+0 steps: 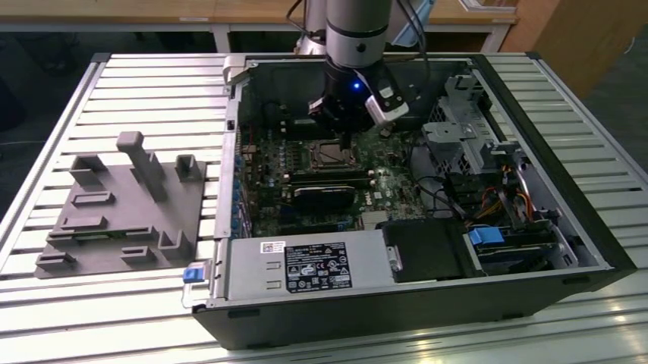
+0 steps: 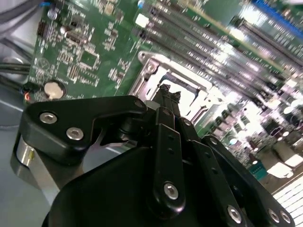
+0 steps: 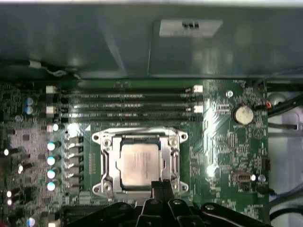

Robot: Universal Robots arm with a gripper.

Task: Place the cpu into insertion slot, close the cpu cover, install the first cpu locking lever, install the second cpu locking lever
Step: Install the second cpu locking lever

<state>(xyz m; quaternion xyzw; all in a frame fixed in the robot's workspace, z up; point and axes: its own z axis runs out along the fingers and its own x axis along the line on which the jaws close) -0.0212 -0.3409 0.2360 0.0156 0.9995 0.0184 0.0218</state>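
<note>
Hovering over the motherboard, I keep my gripper (image 3: 161, 185) clenched to a narrow black tip, nothing held, at the edge of the cpu cover (image 3: 173, 158), so it can push rather than grasp. The cpu (image 3: 140, 161), a flat pale metal square, lies in the insertion slot (image 3: 140, 140), framed by the cover's thin, shiny silver plate, which looks folded down.
</note>
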